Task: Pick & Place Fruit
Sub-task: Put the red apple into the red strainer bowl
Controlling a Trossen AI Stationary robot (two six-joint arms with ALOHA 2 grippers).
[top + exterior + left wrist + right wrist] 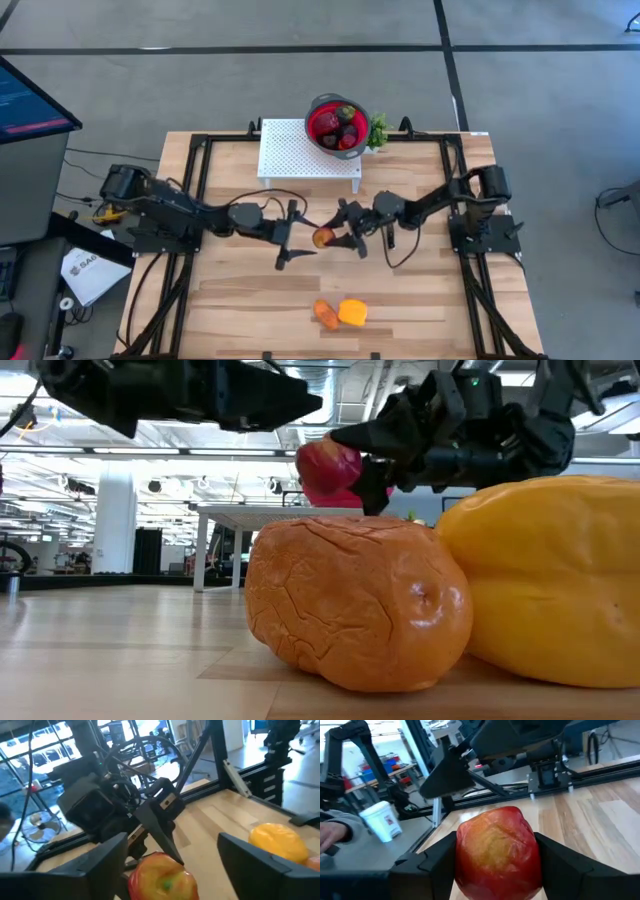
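Pale wooden tabletop (pixel 250 290) is standing on grey floor, an open hall stretching behind; right gripper (pixel 340 240) is pinching a red-yellow plastic apple (pixel 323 238) mid-table, left gripper (pixel 290 243) gaping alongside.

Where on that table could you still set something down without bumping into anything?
Bare wood lies left of the orange fruit and yellow fruit, and right of them. It is crowded mid-table, where the left gripper and right gripper meet around a red-yellow fruit.

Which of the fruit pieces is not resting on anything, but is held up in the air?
The red-and-yellow apple-like fruit, gripped between the right claw fingers at table centre. The wrinkled orange fruit and yellow fruit lie on the wooden table; others sit in the red bowl.
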